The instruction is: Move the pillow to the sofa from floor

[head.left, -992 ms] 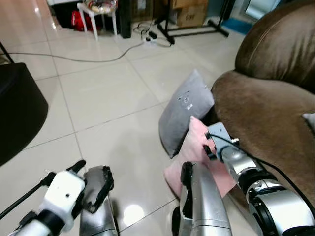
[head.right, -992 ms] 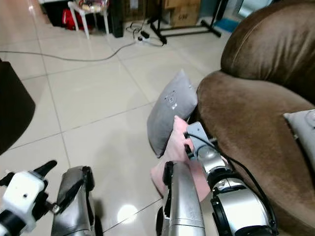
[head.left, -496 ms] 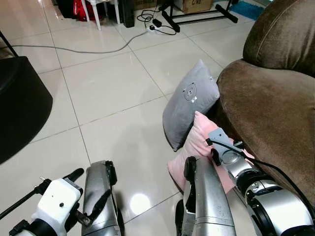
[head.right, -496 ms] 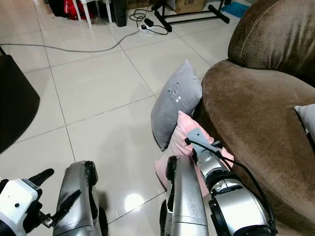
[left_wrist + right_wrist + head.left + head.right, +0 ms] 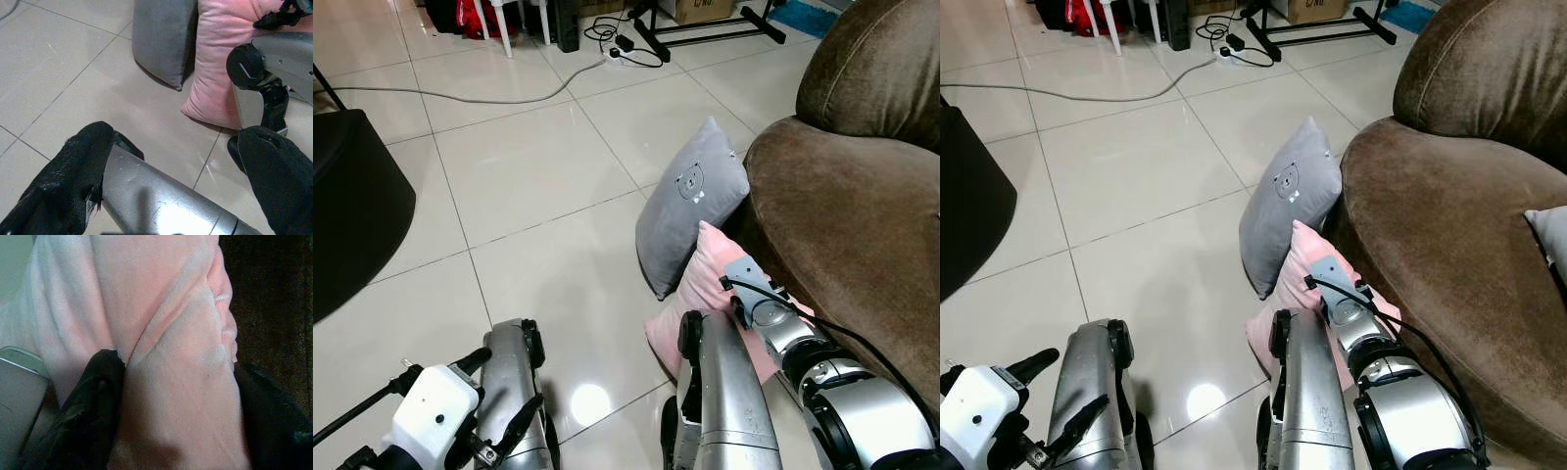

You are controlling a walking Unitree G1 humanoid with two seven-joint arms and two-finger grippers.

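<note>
A pink pillow point(image 5: 705, 279) stands on the tiled floor, leaning against the front of the brown sofa point(image 5: 842, 215). Behind it a grey pillow point(image 5: 690, 211) with a small bear face also leans on the sofa. My right gripper point(image 5: 176, 396) reaches low by the sofa, open around part of the pink pillow point(image 5: 166, 323); pink fabric bulges between its two black fingers point(image 5: 100, 396). My left gripper point(image 5: 171, 171) hangs low at my left side, open, with nothing between its fingers, well away from both pillows.
A large black round object point(image 5: 352, 206) sits on the floor to my left. A grey cable point(image 5: 489, 98) crosses the tiles farther out, near a black stand base point(image 5: 705, 39). A grey cushion point(image 5: 1552, 240) lies on the sofa seat.
The camera has tilted and shifted a little. My right gripper stays on the pink pillow, which sits in the same place. The left gripper has sunk slightly.
</note>
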